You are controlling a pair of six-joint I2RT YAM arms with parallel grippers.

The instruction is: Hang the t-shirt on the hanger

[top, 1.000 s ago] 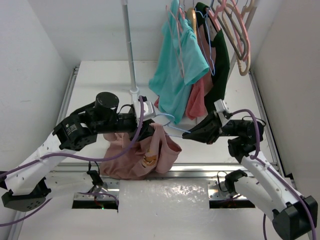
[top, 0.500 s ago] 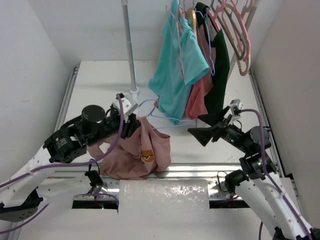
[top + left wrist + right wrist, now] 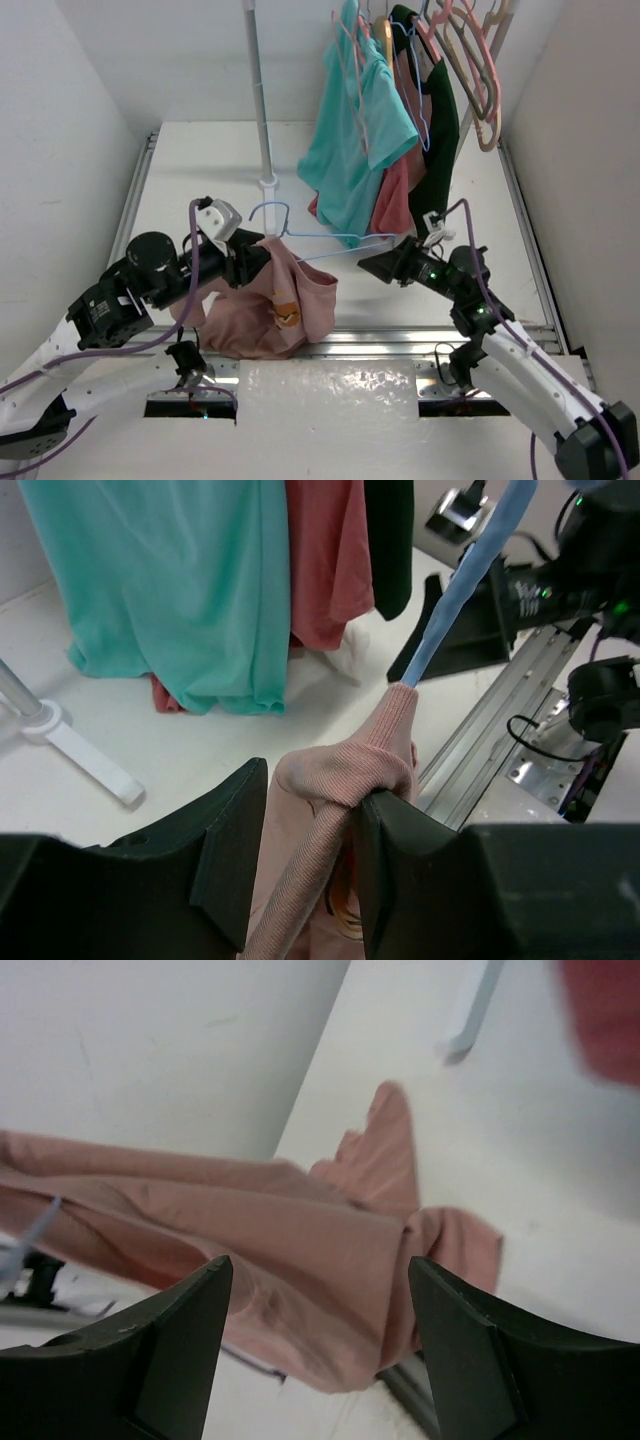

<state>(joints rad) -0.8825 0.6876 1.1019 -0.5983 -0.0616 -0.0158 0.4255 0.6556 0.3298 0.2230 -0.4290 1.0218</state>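
Note:
The dusty pink t-shirt [image 3: 255, 320] hangs bunched from my left gripper [image 3: 252, 262] over the table's front edge. In the left wrist view its ribbed collar [image 3: 345, 765] is pinched between the fingers of the left gripper [image 3: 312, 785]. The pale blue hanger [image 3: 340, 237] sticks out to the right of the shirt, hook up. One hanger arm [image 3: 470, 580] runs into the collar. My right gripper [image 3: 365, 265] is open just below the hanger's right end and not touching it. The right wrist view shows the shirt [image 3: 300, 1230] beyond the right gripper [image 3: 320, 1265], whose fingers hold nothing.
A rack pole [image 3: 258, 90] stands on its base at centre back. A teal t-shirt [image 3: 355, 140], a coral garment [image 3: 392, 195], a dark green garment [image 3: 437, 130] and spare pink and wooden hangers [image 3: 478, 60] hang at back right. White walls close both sides; a metal rail [image 3: 400, 340] runs along the front.
My right gripper let go of the hanger's right end and opened. The left arm drew back to the left with the shirt and hanger, and the hanger's hook now shows.

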